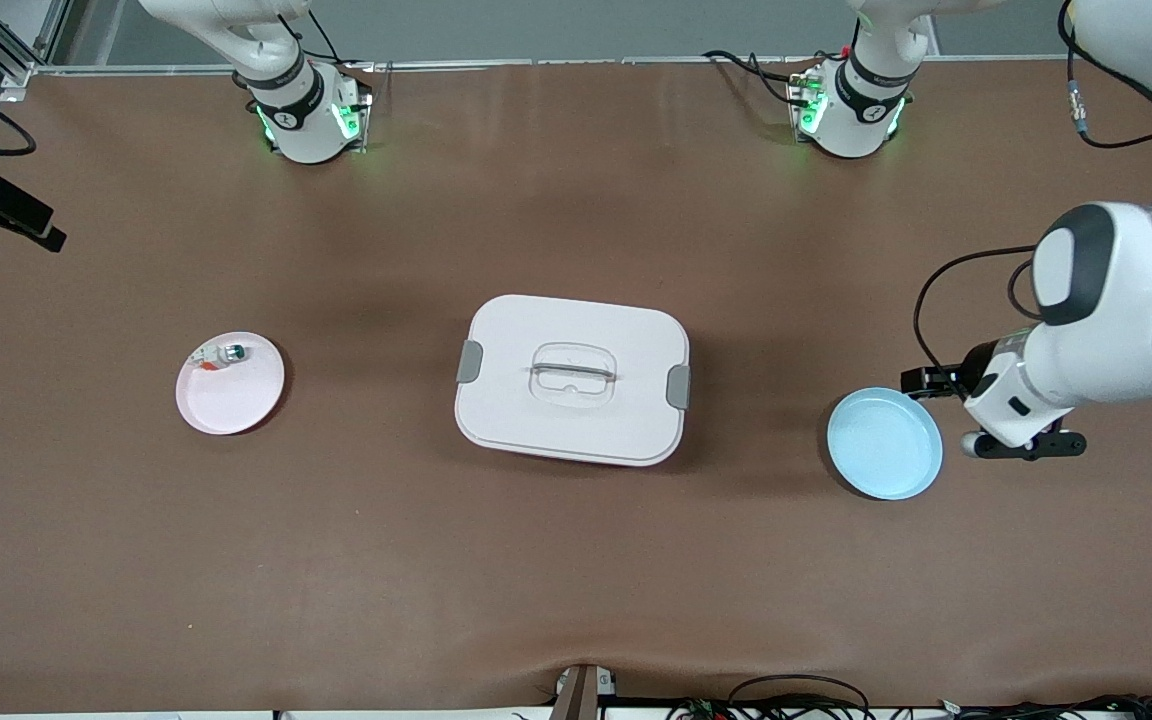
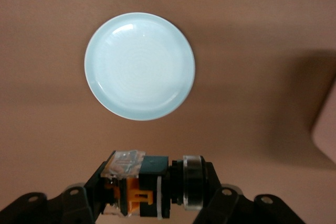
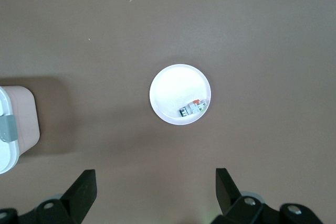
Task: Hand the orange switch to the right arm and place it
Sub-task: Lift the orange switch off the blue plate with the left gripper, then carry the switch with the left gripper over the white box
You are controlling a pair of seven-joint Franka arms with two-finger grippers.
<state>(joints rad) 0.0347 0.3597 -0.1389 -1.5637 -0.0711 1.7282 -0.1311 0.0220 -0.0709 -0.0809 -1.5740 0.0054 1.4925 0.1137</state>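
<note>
Left gripper (image 2: pixel 152 195) pinches the orange switch (image 2: pixel 149 184), its long axis lying crosswise between the fingers, up over bare table beside the blue plate (image 1: pixel 884 443). Right gripper (image 3: pixel 156 184), jaws spread and empty, hangs over the white plate (image 1: pixel 230 383) at its own end, well apart, so the handover needs both arms to meet midway.

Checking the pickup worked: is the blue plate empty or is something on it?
Empty. The blue plate shows only bare glaze; the orange switch is clamped in the left gripper.

Orange-and-black switch (image 2: pixel 149 184), pale blue plate (image 1: pixel 884 443), pink plate (image 1: pixel 236 400), brown table (image 1: pixel 576 580).
</note>
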